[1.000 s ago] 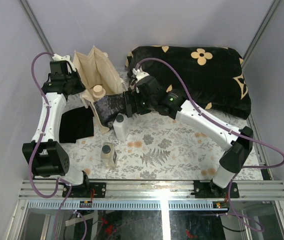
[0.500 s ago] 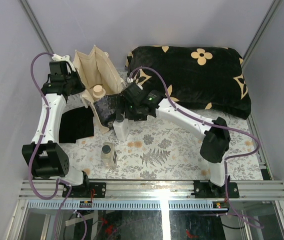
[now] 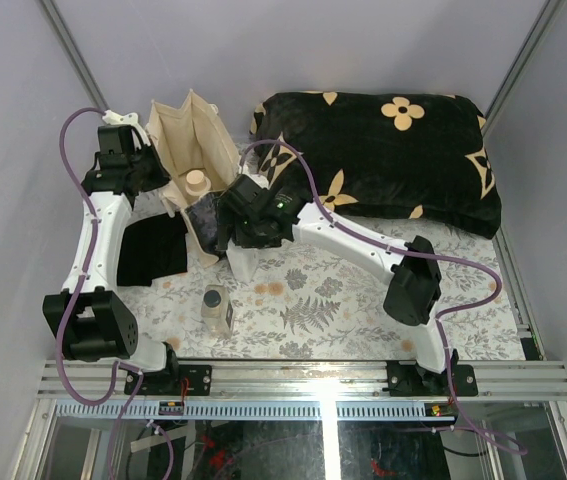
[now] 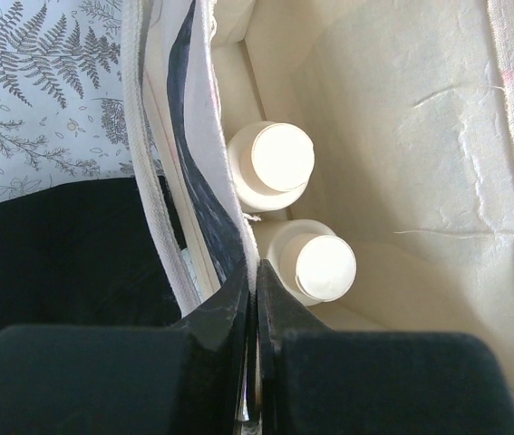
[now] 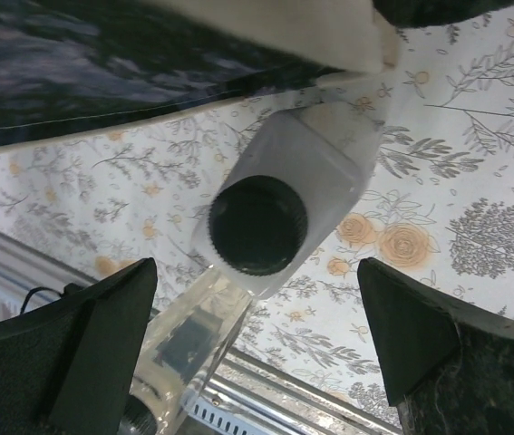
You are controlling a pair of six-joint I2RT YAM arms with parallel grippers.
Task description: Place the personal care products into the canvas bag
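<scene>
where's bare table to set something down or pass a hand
Free: the floral cloth between the tan bottle and the right arm, and the strip between that arm and the cushion. Crowded: in front of the canvas bag, where the open right pincer sits over the white bottle beside the black cloth.

The canvas bag (image 4: 402, 136) is coarse, matt cream cloth, its weave showing along the hem at 3 o'clock in the left wrist view. The round bottles (image 4: 282, 156) inside it are smooth beige plastic with a soft sheen. The left fingers (image 4: 225, 317) look glossy black, the right fingers (image 5: 84, 344) matt and grainy. The white bottle (image 5: 324, 168) is smooth plastic under a ribbed dark cap (image 5: 258, 225). The cushion (image 3: 393, 150) is plush black pile, and the counter (image 3: 343, 295) wears matt printed cloth.
</scene>
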